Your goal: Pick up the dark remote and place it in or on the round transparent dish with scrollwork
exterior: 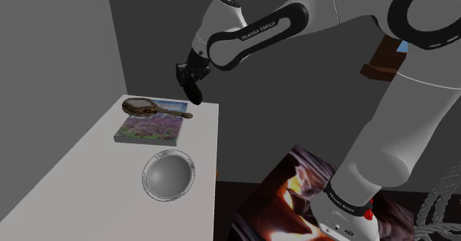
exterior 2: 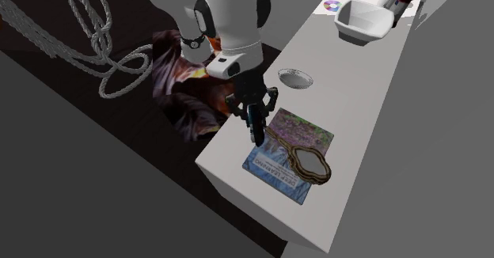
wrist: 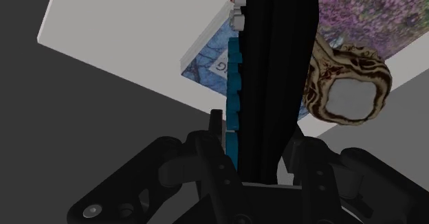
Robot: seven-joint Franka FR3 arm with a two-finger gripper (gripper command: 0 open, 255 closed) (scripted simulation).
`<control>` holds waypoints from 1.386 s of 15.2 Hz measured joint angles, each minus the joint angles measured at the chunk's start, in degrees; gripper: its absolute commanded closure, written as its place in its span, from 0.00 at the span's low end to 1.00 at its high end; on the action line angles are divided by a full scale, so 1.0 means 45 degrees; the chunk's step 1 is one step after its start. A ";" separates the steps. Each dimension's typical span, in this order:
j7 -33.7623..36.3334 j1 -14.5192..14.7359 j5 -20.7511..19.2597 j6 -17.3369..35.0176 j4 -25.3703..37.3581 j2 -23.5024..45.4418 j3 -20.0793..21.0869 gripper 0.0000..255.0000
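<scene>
The white arm point(exterior: 347, 10) reaches from its stand over one end of the long white tabletop point(exterior 2: 372, 130). On this end lies a book with a purple flower and blue cover point(exterior 2: 273, 169). An ornate brown hand mirror point(exterior 2: 307, 163) lies on the book. The round transparent dish point(exterior: 168, 175) stands on the tabletop on the flower side of the book, with nothing inside it. The black tool point(exterior: 194, 80) is at the tabletop's edge close to the book, and it is clenched on the dark remote point(wrist: 275, 85). The remote has a row of teal buttons and points down from the fingers toward the blue end of the book, near the mirror. It is well apart from the dish.
</scene>
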 measured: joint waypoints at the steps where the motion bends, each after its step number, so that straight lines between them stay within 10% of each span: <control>1: 0.0338 0.0127 -0.0142 0.0124 -0.0352 -0.0221 0.0082 1.00; 21: 0.7891 0.2349 -0.2505 -0.1067 -0.2770 -0.3100 0.3588 1.00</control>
